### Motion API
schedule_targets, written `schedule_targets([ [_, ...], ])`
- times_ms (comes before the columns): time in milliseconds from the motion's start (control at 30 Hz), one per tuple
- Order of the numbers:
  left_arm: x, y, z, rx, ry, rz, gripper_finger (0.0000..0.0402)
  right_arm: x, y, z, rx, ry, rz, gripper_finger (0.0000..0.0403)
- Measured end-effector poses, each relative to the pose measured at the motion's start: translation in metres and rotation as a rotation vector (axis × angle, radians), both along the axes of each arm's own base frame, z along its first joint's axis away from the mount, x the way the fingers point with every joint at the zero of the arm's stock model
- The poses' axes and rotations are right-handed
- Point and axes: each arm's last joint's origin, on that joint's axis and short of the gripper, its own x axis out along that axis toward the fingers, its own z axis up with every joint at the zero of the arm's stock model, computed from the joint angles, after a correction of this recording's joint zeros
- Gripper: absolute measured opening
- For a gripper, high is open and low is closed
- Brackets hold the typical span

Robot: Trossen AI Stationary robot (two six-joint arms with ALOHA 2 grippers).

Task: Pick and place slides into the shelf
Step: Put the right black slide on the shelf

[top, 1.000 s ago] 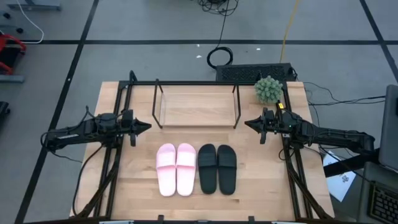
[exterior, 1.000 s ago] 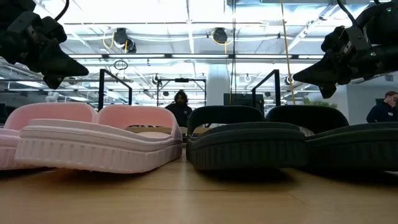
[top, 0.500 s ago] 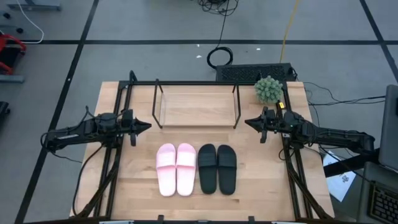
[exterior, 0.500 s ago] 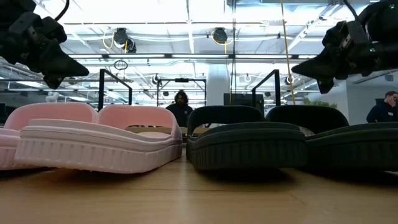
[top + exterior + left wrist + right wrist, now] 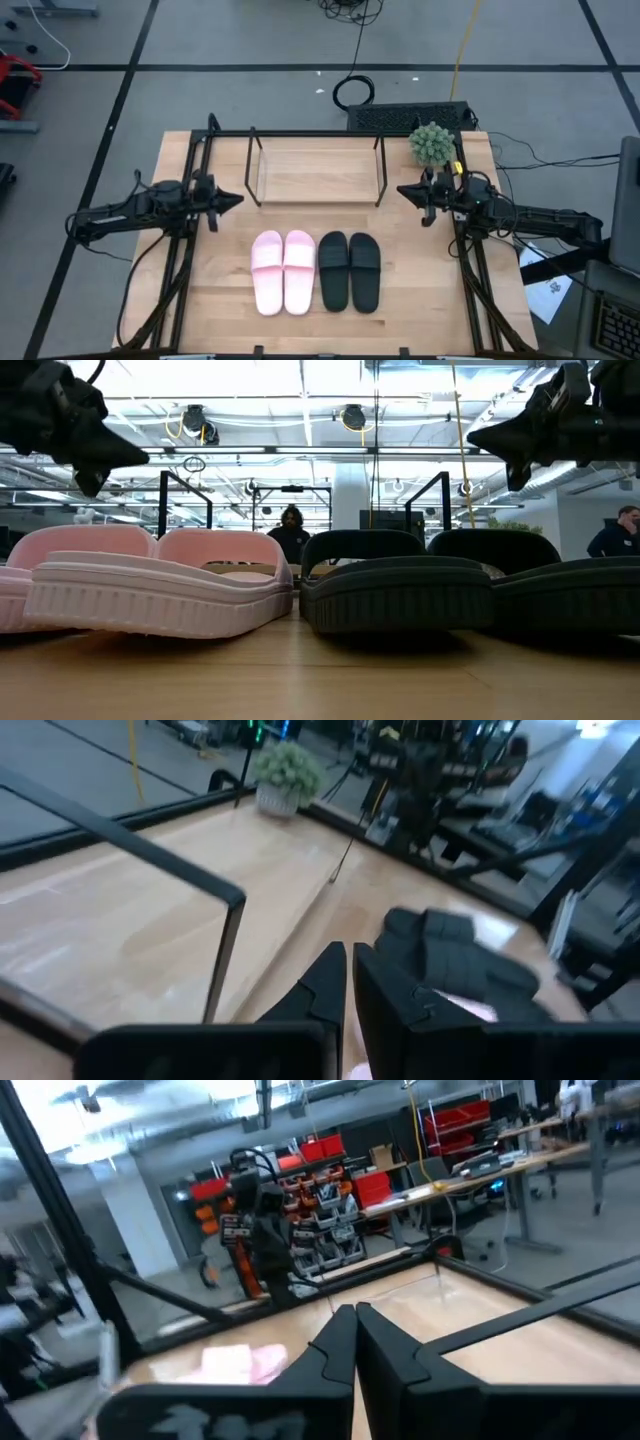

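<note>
The right claw (image 5: 403, 190) has lifted slightly, pressed together and empty; the slides (image 5: 316, 271) lie unmoved.

Legible text, labels, brands, numbers, signs: none. No readable marking shows in any view, whether on the items on the bench, the equipment, or the room beyond.
</note>
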Motion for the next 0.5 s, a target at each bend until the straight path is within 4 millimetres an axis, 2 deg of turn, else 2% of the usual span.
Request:
schedule_targets([
  [100,0.001,0.0,0.004,-0.072,-0.056,0.01,0.0024,0.0,0.0,0.002,0.123,-0.046,0.006,0.0],
  [233,0.001,0.0,0.009,-0.156,-0.126,0.018,0.0024,-0.002,-0.001,0.011,0.183,-0.151,-0.023,0.0],
  [500,0.001,0.0,0.014,-0.23,-0.19,0.02,0.0024,-0.007,-0.001,0.027,0.16,-0.33,-0.045,0.0],
])
